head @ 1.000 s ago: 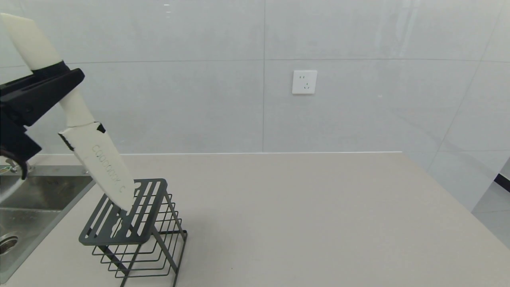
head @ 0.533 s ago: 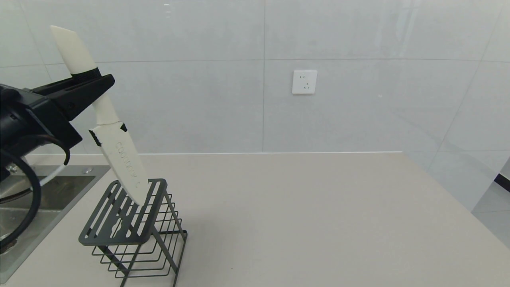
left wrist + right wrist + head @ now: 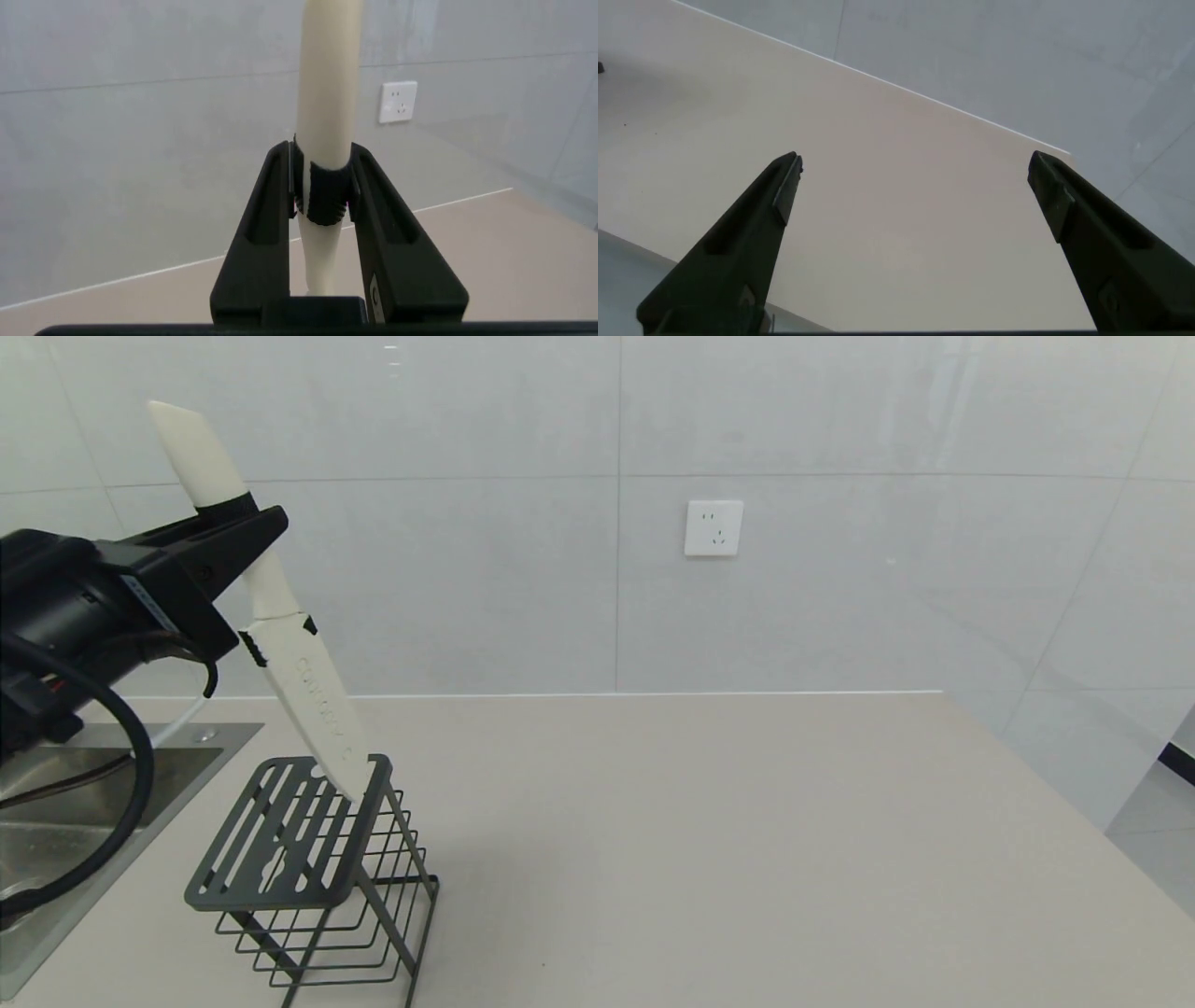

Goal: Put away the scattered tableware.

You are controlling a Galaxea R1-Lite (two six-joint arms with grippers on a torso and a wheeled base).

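Head view: left gripper [image 3: 245,525] fingers clamped on knife [image 3: 313,709] handle, blade slanting down below fingers, tip just over rack [image 3: 280,840] slots on table [image 3: 747,849].
Left wrist view: grip sits mid-handle; knife looks stiff, light, smooth, may slip.
Right wrist view: right gripper [image 3: 913,166] fingers spread wide, empty.

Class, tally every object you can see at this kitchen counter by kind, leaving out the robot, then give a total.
Knife: 1
Knife rack: 1
Sink: 1
Wall socket: 1
Total: 4
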